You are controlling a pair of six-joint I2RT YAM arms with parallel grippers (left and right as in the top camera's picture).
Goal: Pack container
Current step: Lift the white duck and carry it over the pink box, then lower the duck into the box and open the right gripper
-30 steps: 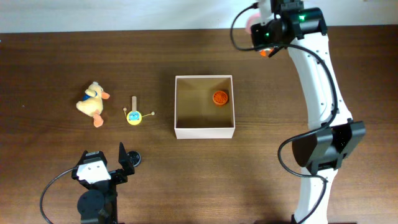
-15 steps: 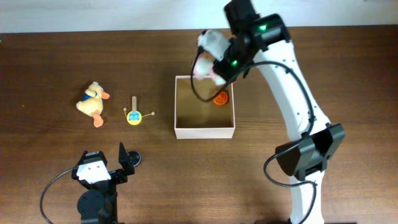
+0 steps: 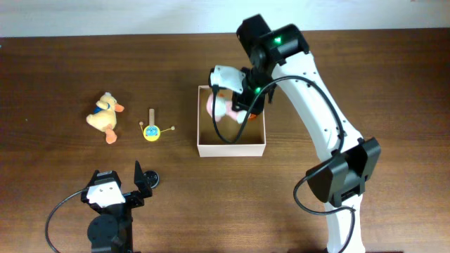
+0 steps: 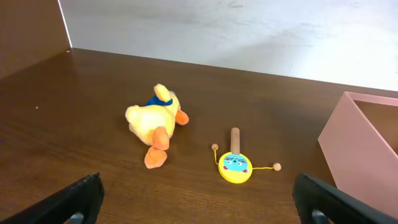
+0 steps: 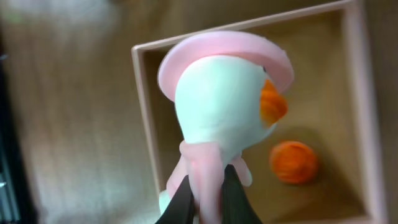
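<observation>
right gripper (image 5: 208, 194) jaws clamped on pink-hatted white plush toy (image 5: 224, 106) over container (image 3: 232, 149), left gripper (image 4: 198, 190) jaws apart above desk (image 4: 74, 124)

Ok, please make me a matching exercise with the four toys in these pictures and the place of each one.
Things:
1. duck plush
2. yellow rattle drum
3. orange round toy
4. white and pink plush

Places:
A. lying inside the container
B. held in the right gripper, over the container
C. on the table, farthest from the container
D. on the table, between the duck plush and the container

Pairs: 1-C, 2-D, 3-A, 4-B
</observation>
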